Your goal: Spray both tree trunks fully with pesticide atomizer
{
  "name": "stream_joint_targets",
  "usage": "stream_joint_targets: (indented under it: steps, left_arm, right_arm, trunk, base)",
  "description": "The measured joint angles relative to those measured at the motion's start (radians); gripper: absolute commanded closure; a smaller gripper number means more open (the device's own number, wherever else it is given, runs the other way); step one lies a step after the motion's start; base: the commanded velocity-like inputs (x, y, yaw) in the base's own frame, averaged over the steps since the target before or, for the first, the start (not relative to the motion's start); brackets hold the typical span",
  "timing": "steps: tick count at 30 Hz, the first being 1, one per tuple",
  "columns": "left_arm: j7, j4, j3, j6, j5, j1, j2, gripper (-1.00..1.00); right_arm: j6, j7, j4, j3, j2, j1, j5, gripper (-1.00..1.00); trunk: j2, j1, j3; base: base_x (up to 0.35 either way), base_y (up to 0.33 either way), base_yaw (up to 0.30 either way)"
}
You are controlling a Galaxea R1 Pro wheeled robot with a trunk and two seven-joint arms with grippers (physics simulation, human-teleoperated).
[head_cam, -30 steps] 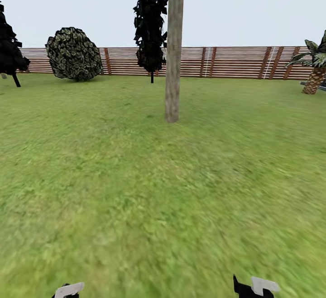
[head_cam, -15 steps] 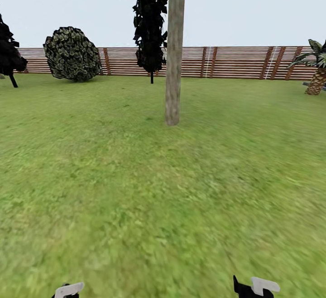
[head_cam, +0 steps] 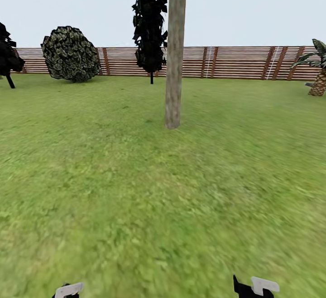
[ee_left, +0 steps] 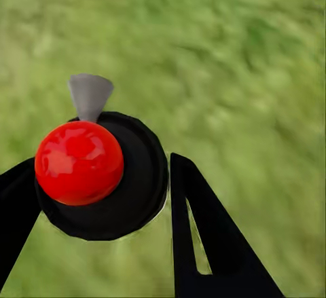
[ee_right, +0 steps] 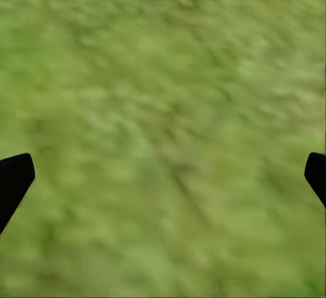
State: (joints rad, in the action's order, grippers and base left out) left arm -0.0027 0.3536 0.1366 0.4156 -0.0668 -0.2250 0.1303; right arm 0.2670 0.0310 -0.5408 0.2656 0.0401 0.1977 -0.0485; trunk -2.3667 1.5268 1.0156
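The pesticide atomizer (ee_left: pixel 80 163), a dark round body with a red ball top and a grey nozzle, sits between the black fingers of my left gripper (ee_left: pixel 102 170), which is shut on it. In the head view the left gripper (head_cam: pixel 68 290) and right gripper (head_cam: pixel 256 286) peek in at the bottom edge. My right gripper (ee_right: pixel 163 169) is open over bare grass, its fingertips far apart. One tree with a thick, straight grey-tan tree trunk (head_cam: pixel 174 63) stands ahead at the centre, several metres off. Its crown is cut off by the top of the picture.
Green lawn (head_cam: pixel 163 198) stretches from me to the trunk. A brown slatted fence (head_cam: pixel 235 63) closes the far side. A round bush (head_cam: pixel 71 54) and dark shrubs (head_cam: pixel 149 26) stand at the back left, and a short palm (head_cam: pixel 318 76) at the far right.
The whole head view has shifted: the trunk's base sits lower and a little larger, and the bushes and palm have slid outward. The camera has moved forward. Both grippers keep their places.
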Motion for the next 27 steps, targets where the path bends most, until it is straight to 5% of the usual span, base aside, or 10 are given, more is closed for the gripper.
stream_joint_targets:
  steps: [27]
  left_arm:
    - [0.000,0.000,0.000,0.000,0.001,0.000,0.000,1.00]
  right_arm:
    - [0.000,0.000,0.003,0.001,0.003,0.000,-0.001,-1.00]
  trunk:
    - [0.000,0.000,0.000]
  base:
    - [0.335,0.000,0.000]
